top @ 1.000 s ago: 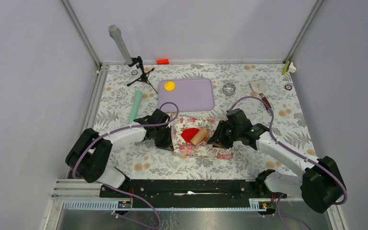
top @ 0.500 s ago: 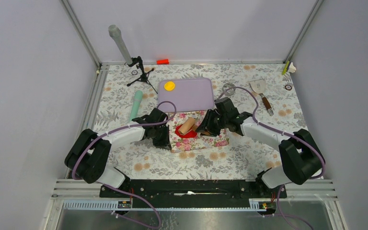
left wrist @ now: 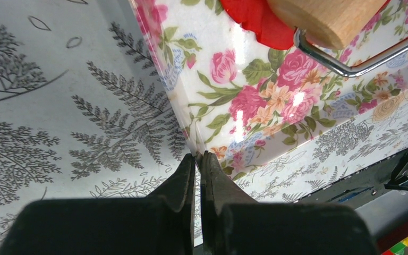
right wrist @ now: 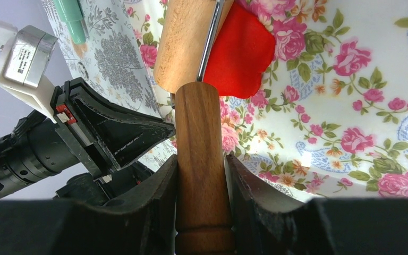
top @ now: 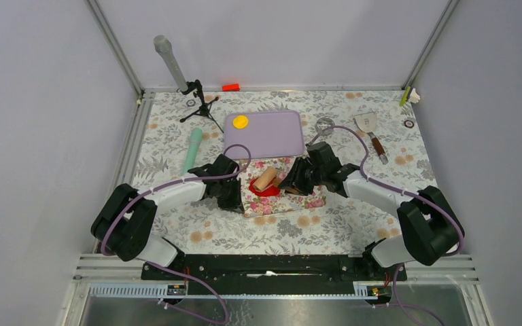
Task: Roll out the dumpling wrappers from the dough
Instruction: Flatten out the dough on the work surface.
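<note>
The red dough (top: 265,189) lies flattened on a floral board (top: 306,201); it also shows as a smooth red sheet (right wrist: 240,50) and at the top of the left wrist view (left wrist: 259,22). A wooden roller (top: 266,178) rests on its far edge. My right gripper (right wrist: 201,166) is shut on the roller's dark wooden handle (right wrist: 199,138), with the pale drum (right wrist: 183,42) ahead. My left gripper (left wrist: 197,157) is shut on the board's near-left edge (left wrist: 183,114). One yellow dumpling wrapper (top: 240,121) sits on the lilac tray (top: 275,136).
A mint green tool (top: 192,149) lies left of the board. A spatula (top: 370,129) and a metal ring (top: 324,125) lie at the back right. A small tripod (top: 200,102), a grey cylinder (top: 170,61) and a red-orange block (top: 230,87) stand at the back.
My right arm has pushed the roller away and left across the dough, which now lies flatter. The board has turned slightly. The left gripper has stayed put.
</note>
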`<state>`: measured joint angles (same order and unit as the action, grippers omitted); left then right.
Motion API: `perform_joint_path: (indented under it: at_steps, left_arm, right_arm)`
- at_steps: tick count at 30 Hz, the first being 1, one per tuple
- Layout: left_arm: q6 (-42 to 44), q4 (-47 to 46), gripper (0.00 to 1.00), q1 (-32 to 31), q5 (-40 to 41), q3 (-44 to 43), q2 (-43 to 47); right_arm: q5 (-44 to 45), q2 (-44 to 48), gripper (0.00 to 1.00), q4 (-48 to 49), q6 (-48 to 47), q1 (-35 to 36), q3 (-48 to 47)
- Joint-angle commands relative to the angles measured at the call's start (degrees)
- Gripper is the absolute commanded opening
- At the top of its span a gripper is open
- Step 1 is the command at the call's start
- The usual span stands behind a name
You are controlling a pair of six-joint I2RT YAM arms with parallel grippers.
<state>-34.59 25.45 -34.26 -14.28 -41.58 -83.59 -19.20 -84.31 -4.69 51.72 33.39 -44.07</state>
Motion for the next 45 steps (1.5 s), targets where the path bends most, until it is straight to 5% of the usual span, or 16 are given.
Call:
perform_joint_path:
  at_steps: [1, 16, 29, 37, 45]
  left_arm:
    - [1.5, 4.9, 0.0, -2.9, -6.0, 1.5, 3.8]
    - [-1.4, 5.5, 0.0, -2.3, -0.4, 0.3, 3.7]
    - [2.9, 12.6, 0.0, -1.8, 2.9, -8.1, 0.8]
    - [2.7, 14.4, 0.44, -1.0, 4.1, -9.7, 5.1]
    - [-3.0, 9.1, 0.49, 4.2, 1.2, -4.6, 6.6]
  right_arm:
    - [16.5, -1.1, 0.0, -21.3, -2.3, -0.8, 6.8]
    - [15.6, 21.2, 0.0, -38.9, -2.6, -1.1, 13.6]
    - [18.9, 23.4, 0.0, -46.5, -15.6, -2.3, -8.1]
    - [11.0, 17.3, 0.0, -37.4, -29.3, -2.5, -16.6]
    - [-6.0, 6.2, 0.0, -30.0, -42.4, -2.5, -19.4]
